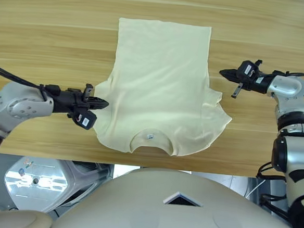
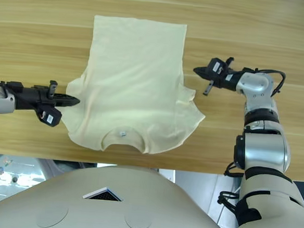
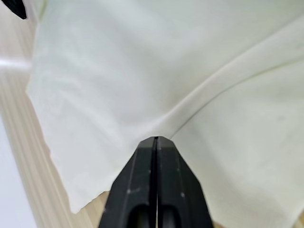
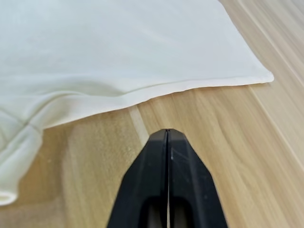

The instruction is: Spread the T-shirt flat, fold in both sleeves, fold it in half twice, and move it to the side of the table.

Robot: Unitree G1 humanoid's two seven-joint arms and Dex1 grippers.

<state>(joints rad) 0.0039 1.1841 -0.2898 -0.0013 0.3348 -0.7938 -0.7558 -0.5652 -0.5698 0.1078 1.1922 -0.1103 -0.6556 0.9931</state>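
Pale wooden bench [image 1: 54, 23] carries the cream T-shirt [image 1: 159, 83], which lies flat near the middle with its collar [image 1: 150, 140] toward the near edge and its hem on the far side. The right sleeve [image 1: 217, 116] sticks out, rumpled. The left hand [image 1: 103, 104], fingers pressed together, hovers above the shirt's left edge at a crease; no cloth is caught between them. The right hand [image 1: 222, 73], fingers closed on nothing, sits over bare wood just beside the shirt's right edge, apart from it.

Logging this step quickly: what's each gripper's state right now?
Left gripper: closed, tip above the T-shirt's edge; pinching no cloth.
Right gripper: closed, empty, over the table beside the T-shirt.
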